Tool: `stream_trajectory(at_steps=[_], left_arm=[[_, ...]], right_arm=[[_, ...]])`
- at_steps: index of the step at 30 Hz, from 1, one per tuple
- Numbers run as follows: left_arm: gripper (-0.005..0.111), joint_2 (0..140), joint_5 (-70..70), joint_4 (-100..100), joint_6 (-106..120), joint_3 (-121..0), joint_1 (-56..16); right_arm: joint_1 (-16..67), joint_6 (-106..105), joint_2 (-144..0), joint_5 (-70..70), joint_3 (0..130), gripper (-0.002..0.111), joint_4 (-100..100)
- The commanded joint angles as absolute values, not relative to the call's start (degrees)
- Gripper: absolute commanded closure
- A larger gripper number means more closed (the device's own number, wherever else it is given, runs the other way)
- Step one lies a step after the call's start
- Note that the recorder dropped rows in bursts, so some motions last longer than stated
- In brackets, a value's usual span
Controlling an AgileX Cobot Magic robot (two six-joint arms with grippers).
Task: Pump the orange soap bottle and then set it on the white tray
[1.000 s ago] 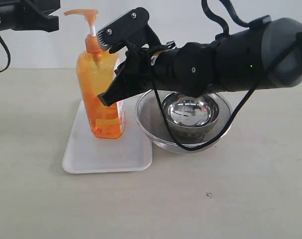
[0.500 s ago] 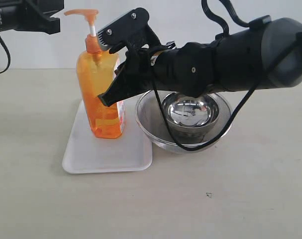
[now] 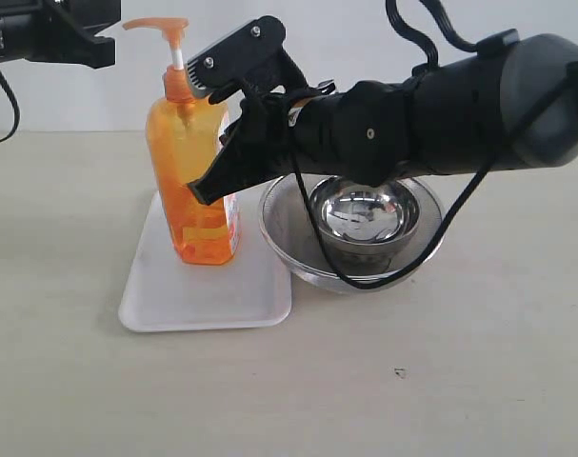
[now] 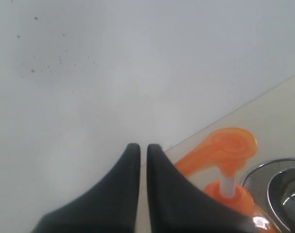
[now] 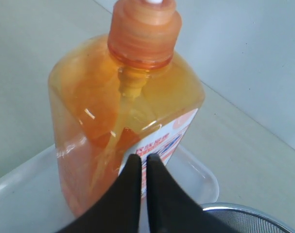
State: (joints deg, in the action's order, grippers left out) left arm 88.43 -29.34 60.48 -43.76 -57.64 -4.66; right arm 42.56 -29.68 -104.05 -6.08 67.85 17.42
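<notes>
Pale worktop (image 3: 460, 381), plain white wall (image 3: 69, 95) behind. The right pincer (image 5: 140, 159), jaws pressed together and holding nothing, points its tip at the label (image 5: 162, 141) of the bottle (image 5: 123, 107); whether it touches cannot be told. The left pincer (image 4: 138, 148), likewise closed on nothing, hangs high beside the pump head (image 4: 227, 148), which sits raised, not pressed down. The bottle stands upright on the tray (image 3: 174, 307), about midway between its left and right sides. Mostly full of orange soap, it will likely feel fairly heavy. Its plastic is stiff and its walls smooth and probably slick, and being tall and narrow it looks easy to tip. The surest hold would be across the flat body at mid-height, with the pump pressed straight down from above. The tray carries only the bottle. Just beside it, a small steel bowl (image 3: 365, 214) sits nested in a wider bowl (image 3: 281, 243). Neither appears to hold anything else.
</notes>
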Motion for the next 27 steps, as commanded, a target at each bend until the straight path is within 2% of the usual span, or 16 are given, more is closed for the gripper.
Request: stream_trajectory(at_steps=[1,16,19,27], left_arm=[[0.102,89.32,-30.36,61.09,-44.15,-58.01,-4.73],[0.102,91.05,-28.52,64.48,-48.70,-57.89,-4.73],[0.102,88.56,-22.33,65.38,-49.45,-57.32,-4.73],[0.102,81.64,-20.74,65.38,-49.45,-53.74,-4.62]], right_arm=[[42.50,-29.92,-104.06,-6.03,68.16,0.107,17.22],[42.50,-30.02,-104.06,-6.04,68.16,0.107,17.22],[42.50,-30.02,-104.06,-6.04,68.16,0.107,17.22],[41.79,-30.63,-104.06,-7.12,68.16,0.107,17.22]])
